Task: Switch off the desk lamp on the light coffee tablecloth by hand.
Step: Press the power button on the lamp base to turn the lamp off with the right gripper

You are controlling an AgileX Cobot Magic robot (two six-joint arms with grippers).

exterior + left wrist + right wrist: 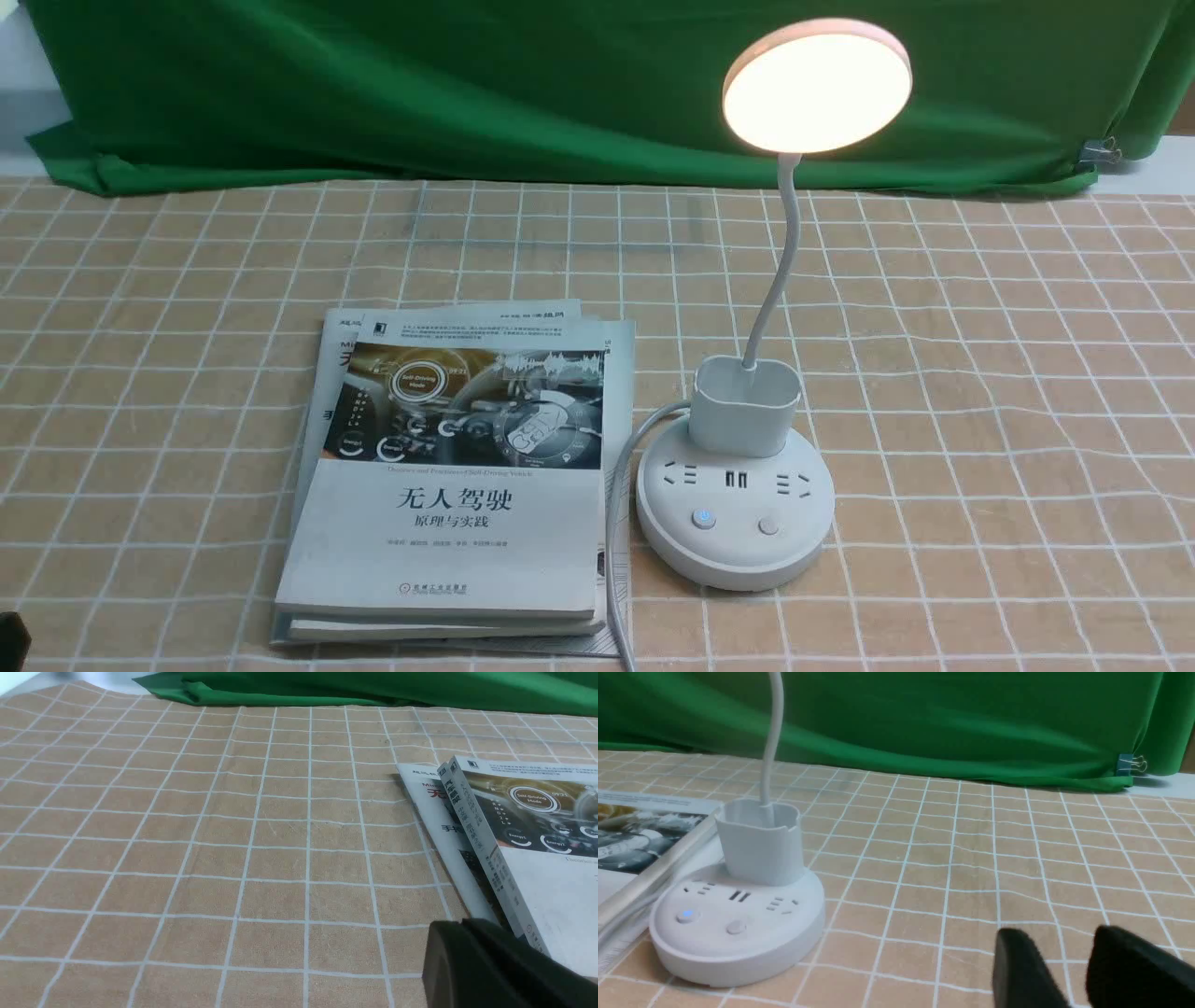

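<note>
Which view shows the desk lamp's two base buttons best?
The right wrist view: the base of the desk lamp sits close, with the blue-lit button and the plain button large and unobstructed. The front view shows both smaller, plus the glowing head. The left wrist view shows none of the lamp.

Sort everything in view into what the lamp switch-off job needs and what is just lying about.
For the job:
- desk lamp, lit, with two buttons on its base
- checked tablecloth it stands on
- right claw, open, clear of the lamp

Lying about:
- stack of books beside the lamp
- green backdrop
- binder clip on the backdrop
</note>
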